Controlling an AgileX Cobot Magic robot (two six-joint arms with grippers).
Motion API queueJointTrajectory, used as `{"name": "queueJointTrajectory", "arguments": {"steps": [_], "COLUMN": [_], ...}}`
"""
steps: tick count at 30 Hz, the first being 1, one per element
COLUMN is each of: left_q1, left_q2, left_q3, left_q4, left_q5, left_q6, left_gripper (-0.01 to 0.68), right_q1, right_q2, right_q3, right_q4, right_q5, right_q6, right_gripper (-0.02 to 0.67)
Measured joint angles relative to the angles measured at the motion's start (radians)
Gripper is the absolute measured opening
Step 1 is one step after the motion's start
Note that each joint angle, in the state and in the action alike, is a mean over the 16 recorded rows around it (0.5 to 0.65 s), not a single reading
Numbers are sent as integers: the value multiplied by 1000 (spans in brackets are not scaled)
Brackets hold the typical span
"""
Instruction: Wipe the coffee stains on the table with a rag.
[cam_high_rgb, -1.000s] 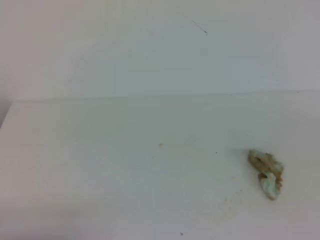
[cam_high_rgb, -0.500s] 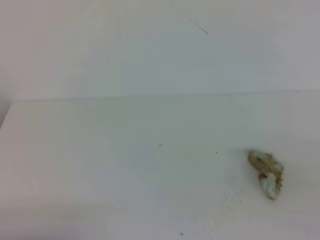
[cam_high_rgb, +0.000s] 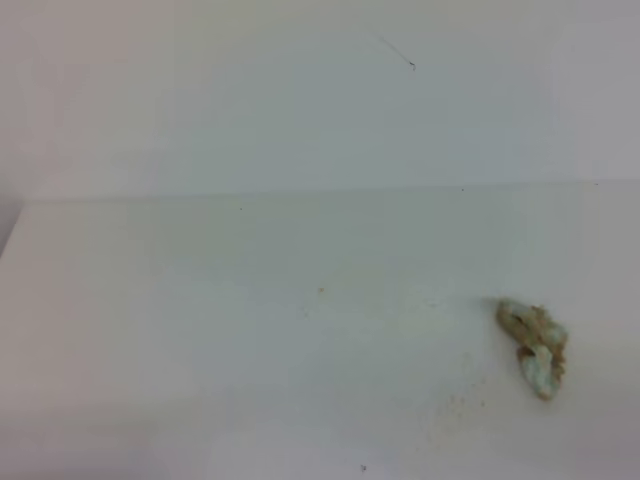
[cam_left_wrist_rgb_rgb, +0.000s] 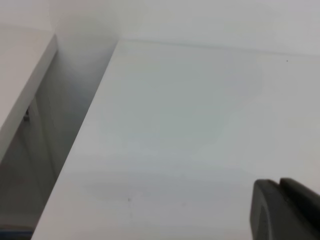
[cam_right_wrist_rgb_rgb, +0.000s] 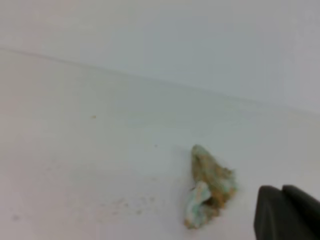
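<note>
The rag (cam_high_rgb: 533, 346) is a lumpy pale blue wad with tan-brown staining. It lies loose on the right of the white table (cam_high_rgb: 200, 330), and shows in the right wrist view (cam_right_wrist_rgb_rgb: 207, 186) too. No orange-brown coffee blotch shows in any view; only faint brownish specks (cam_high_rgb: 455, 405) lie left of and below the rag. Neither gripper shows in the high view. The left gripper (cam_left_wrist_rgb_rgb: 279, 183) is a dark block at the lower right of its wrist view, its two parts pressed together, over bare table. The right gripper (cam_right_wrist_rgb_rgb: 281, 189) looks the same, just right of the rag and apart from it.
A tiny yellowish speck (cam_high_rgb: 321, 291) sits near the table's middle. A white wall (cam_high_rgb: 300, 90) rises behind the table's far edge. The table's left edge (cam_left_wrist_rgb_rgb: 75, 150) drops to a gap beside another white surface (cam_left_wrist_rgb_rgb: 20, 75).
</note>
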Motion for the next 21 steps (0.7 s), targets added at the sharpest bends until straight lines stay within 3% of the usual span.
{"name": "queueJointTrajectory", "arguments": {"steps": [14,21], "left_q1": [0,0], "left_q2": [2,2], "left_q3": [-2,-2], "left_q4": [0,0], "left_q5": [1,1], "left_q6": [0,0], "left_gripper": [0,0], "right_q1": [-78,-140], "right_q2": [-210,-220], "right_q3": [158,170], "right_q4": [-446,-541], "right_q5": [-16,70], "right_q6": [503,612], "right_gripper": [0,0]}}
